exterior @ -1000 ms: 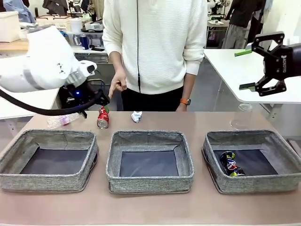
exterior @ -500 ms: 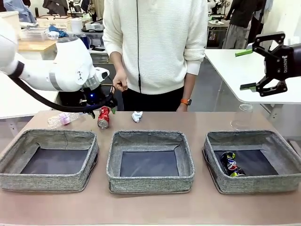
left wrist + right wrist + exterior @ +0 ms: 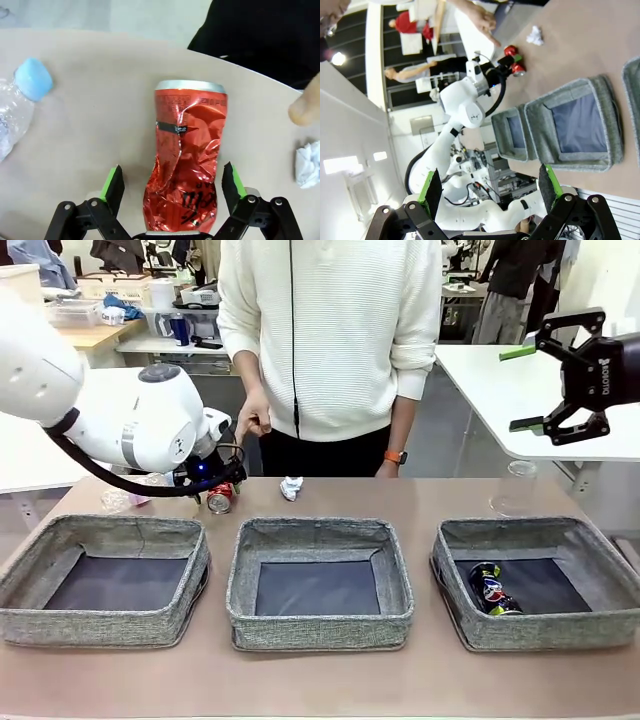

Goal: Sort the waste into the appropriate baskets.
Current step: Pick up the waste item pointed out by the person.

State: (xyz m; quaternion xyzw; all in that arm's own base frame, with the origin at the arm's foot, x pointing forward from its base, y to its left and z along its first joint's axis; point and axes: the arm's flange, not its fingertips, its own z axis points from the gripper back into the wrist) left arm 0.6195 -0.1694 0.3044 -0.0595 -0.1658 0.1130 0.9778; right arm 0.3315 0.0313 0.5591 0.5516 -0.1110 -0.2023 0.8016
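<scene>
currently: left gripper [image 3: 171,176], jaws spread wide either side of the red crushed can [image 3: 186,150], pads clear of it; can sits on the table [image 3: 320,680] beyond the left basket [image 3: 100,625]. right gripper [image 3: 521,388], raised, wide open, empty. dark can [image 3: 491,590] in the right basket [image 3: 540,630].

The tabletop [image 3: 420,495] is viewed from the robot's side by the fixed front camera, which is faced across the three baskets [image 3: 318,625] toward the person [image 3: 330,340] at the far edge. The left wrist camera is set very near the red crushed can [image 3: 187,155], sighted along the left claw [image 3: 172,176], the can being flanked by its green pads [image 3: 109,182]. The right wrist camera is carried high and well apart, rolled sideways, behind the right claw [image 3: 490,177]. The can, white paper wad [image 3: 290,487] and tabletop are shared by all three views.
</scene>
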